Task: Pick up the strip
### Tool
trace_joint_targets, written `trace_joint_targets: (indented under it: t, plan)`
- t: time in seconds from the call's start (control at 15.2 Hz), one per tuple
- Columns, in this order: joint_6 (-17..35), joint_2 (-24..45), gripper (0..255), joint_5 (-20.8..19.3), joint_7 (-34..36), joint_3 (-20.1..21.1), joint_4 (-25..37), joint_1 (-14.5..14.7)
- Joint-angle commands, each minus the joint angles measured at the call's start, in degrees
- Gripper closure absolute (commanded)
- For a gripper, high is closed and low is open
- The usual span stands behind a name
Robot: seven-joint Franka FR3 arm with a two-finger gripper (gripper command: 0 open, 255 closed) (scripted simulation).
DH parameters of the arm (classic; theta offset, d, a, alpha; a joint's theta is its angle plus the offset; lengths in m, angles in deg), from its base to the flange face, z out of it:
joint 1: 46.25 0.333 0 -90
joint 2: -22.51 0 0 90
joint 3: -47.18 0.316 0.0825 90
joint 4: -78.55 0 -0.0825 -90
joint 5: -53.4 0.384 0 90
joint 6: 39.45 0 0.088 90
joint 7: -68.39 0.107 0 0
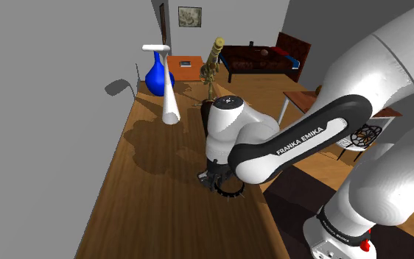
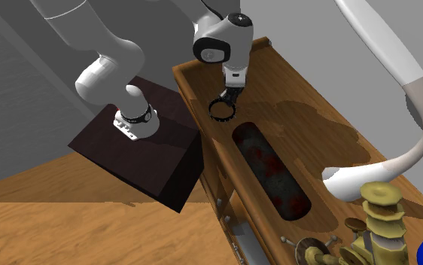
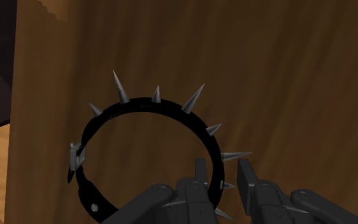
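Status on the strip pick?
Gripper open, fingers astride the band. Spiked black strip, looped, on wooden top by its edge. Blue vase far off.

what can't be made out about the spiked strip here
Shoulder view: the arm hides most of the spiked strip.
Wrist view: the tool covers part of the strip, and the picture edge cuts it off.
Second exterior view: too small to tell whether it rests on the wooden top.
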Motion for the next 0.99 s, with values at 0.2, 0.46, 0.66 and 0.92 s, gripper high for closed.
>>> trace_joint_targets:
  t: [0.2,0.46,0.66,0.92]
  plan:
    - [-3.0,-2.5,255,1.2,-1.1,-0.8,0.7,0.6]
    - [-7.0,-5.4,255,2.3,-2.1,-1.8,1.9,1.3]
    - [-9.9,-7.4,255,2.8,-2.7,-2.6,2.9,1.7]
    - [-13.7,-9.7,255,3.2,-3.2,-3.5,4.4,2.1]
